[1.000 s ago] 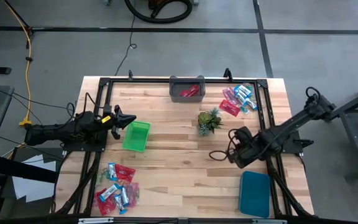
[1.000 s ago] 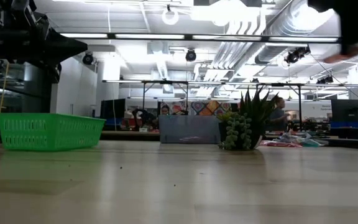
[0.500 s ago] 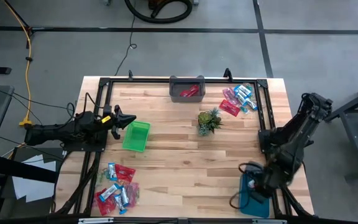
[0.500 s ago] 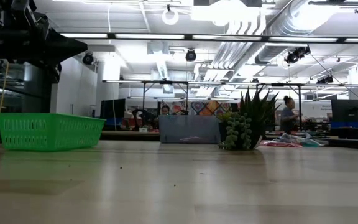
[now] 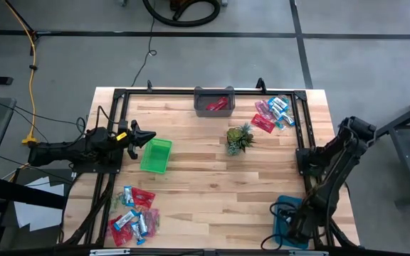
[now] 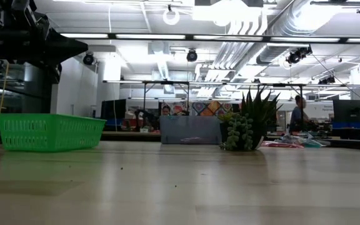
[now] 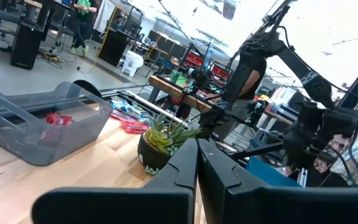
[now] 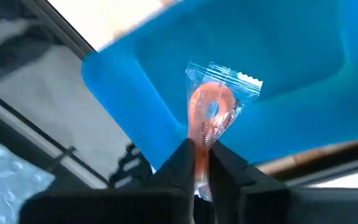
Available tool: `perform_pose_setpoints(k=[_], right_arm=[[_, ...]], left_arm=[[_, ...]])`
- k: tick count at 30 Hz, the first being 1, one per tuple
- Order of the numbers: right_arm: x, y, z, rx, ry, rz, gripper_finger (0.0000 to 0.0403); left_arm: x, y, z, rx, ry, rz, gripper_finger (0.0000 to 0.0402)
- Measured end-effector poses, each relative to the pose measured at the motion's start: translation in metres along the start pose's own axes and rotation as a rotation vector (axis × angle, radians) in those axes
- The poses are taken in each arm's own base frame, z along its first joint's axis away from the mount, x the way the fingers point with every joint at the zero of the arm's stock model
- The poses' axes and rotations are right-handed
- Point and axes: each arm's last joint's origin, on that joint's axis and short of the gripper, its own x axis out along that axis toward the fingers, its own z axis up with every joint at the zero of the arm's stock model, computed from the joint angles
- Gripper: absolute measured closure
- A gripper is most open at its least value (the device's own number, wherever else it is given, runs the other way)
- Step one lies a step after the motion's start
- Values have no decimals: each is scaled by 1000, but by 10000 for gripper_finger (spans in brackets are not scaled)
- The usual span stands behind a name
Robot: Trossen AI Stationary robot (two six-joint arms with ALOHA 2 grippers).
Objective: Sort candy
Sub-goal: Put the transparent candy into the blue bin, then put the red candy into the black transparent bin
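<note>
Jaws of the right gripper (image 8: 197,163) are pinched on a clear-wrapped orange candy (image 8: 213,112), held over the blue bin (image 5: 288,214) at the tabletop's near right corner. Left gripper (image 5: 139,138) jaws are clenched, empty, beside the green basket (image 5: 156,155).

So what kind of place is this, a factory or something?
More likely a robotics lab or workshop. Exposed pipes and ducts run across a high ceiling, rows of workbenches stand behind the wooden table, and a person is working far back.
</note>
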Motion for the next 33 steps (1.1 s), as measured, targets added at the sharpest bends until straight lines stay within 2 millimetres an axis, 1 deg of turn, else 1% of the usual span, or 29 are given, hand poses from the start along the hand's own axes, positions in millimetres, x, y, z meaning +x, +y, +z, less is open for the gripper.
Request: perform_pose_setpoints(k=[4, 8, 10, 13, 17, 20, 24, 28, 33], right_arm=[[2, 1, -1, 6, 42, -11, 296], [-2, 1, -1, 3, 52, 22, 220], [-6, 2, -1, 11, 71, 44, 189], [-15, 0, -1, 49, 87, 76, 160], [-23, -1, 10, 88, 55, 108, 149], [-27, 0, 28, 92, -8, 130, 148], [-39, -2, 65, 74, -163, 159, 148], [-53, -11, 107, -23, -301, 146, 148], [-72, -32, 155, -214, -400, 89, 148]], left_arm=[[0, 0, 0, 0, 0, 0, 401], [0, 0, 0, 0, 1, 0, 402], [0, 0, 0, 0, 0, 0, 401], [0, 0, 0, 0, 0, 0, 402], [0, 0, 0, 0, 0, 0, 401], [0, 0, 0, 0, 0, 0, 401], [0, 0, 0, 0, 0, 0, 402], [0, 0, 0, 0, 0, 0, 401], [0, 0, 0, 0, 0, 0, 401]])
